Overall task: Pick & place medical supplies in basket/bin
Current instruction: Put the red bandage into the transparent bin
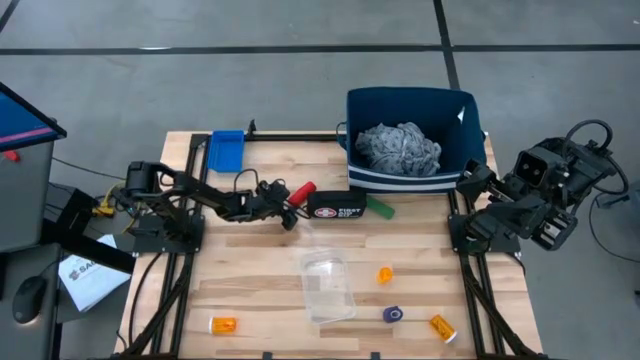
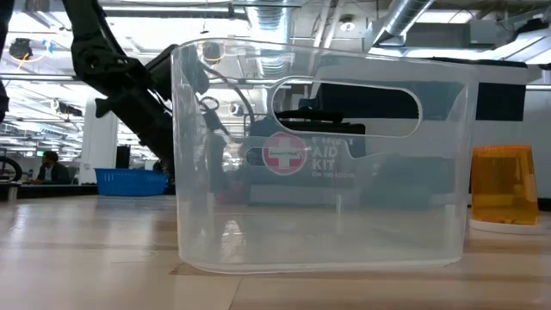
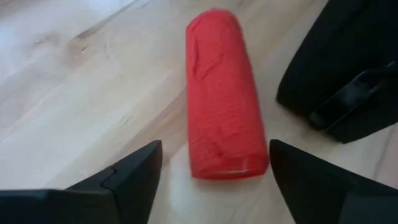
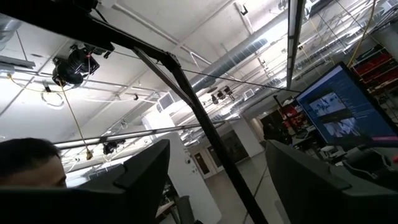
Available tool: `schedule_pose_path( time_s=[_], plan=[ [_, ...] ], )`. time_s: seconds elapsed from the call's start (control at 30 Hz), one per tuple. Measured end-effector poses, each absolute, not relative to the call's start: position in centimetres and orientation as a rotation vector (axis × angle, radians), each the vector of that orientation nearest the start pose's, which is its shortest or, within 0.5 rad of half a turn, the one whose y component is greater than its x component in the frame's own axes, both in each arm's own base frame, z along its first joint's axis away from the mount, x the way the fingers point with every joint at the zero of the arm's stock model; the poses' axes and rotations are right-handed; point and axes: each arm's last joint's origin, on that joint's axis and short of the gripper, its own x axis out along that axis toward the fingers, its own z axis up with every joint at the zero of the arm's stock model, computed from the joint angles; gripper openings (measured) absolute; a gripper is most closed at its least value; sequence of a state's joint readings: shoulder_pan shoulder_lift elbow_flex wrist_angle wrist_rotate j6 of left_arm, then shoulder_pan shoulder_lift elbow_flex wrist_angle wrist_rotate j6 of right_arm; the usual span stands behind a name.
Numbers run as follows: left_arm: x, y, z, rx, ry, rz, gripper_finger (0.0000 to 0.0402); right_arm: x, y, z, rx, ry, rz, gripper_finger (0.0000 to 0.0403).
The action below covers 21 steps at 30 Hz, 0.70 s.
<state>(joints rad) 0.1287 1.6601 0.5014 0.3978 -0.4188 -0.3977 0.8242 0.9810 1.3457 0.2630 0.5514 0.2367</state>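
A red roll (image 1: 302, 189) (image 3: 221, 99) lies on its side on the wooden table, next to a black first-aid pouch (image 1: 336, 203). My left gripper (image 1: 288, 198) (image 3: 214, 148) is open and low over the table, one finger on each side of the roll's near end with a gap on the left side only. The navy bin (image 1: 470, 150) stands at the far right with the grey mottled cloth (image 1: 400, 148) inside. A green roll (image 1: 380, 207), a blue roll (image 1: 393, 314) and three orange pill bottles (image 1: 385, 274) (image 1: 222, 325) (image 1: 442, 327) lie on the table. My right gripper (image 1: 472, 180) (image 4: 217, 155) waits open at the right edge.
A clear plastic container (image 1: 328, 285) (image 2: 318, 155) stands near the table's near middle and fills the low view, with one orange bottle (image 2: 504, 189) beside it. A small blue tray (image 1: 226, 150) sits at the far left. The pouch (image 3: 348, 68) lies close beside the right finger.
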Motion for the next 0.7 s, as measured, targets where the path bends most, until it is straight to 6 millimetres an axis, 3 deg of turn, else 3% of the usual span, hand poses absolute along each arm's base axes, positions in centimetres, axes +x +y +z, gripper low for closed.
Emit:
schedule_pose_path(
  time_s=[0.23,0.43,0.57,0.7],
  plan=[
    [26.1,4.6,10.2,-0.261,0.64,0.662,0.016,11.7,10.4,52.0,0.625,-0.45,0.322,0.0262],
    [25.7,4.5,11.7,-0.271,0.616,0.661,0.0059,11.8,10.4,51.9,0.623,-0.436,0.294,0.0262],
    [24.8,4.4,14.0,-0.276,0.593,0.657,0.0035,11.8,10.4,51.9,0.622,-0.436,0.294,0.0262],
    [23.0,3.9,16.4,-0.274,0.603,0.644,0.0047,11.8,10.4,51.9,0.622,-0.436,0.294,0.0262]
  ],
)
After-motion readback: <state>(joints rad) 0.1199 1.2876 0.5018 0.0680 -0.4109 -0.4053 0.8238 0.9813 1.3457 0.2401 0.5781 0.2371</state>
